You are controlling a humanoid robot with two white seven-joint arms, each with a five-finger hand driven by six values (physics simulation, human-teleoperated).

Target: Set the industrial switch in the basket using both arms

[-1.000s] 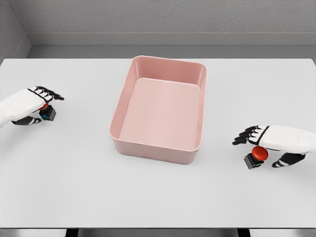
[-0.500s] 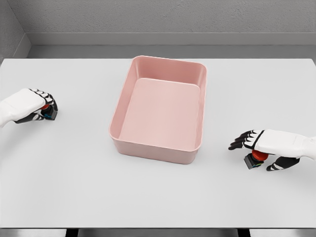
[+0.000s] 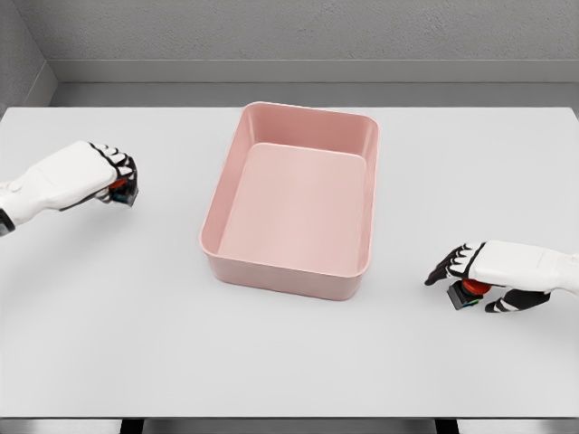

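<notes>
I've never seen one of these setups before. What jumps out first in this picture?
A big pink basket sits empty in the middle of a white table. On either side a white robot hand is at a small red-buttoned switch: the left hand holds its switch at the far left, the right hand covers the other switch at the near right.

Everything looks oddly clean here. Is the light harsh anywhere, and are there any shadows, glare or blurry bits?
Head view: soft, even light and no glare on the white table; only faint shadows, inside the pink basket along its walls and under each hand. Head view: sharp throughout, though the switch in the left hand and the switch under the right hand are mostly hidden by fingers.
</notes>
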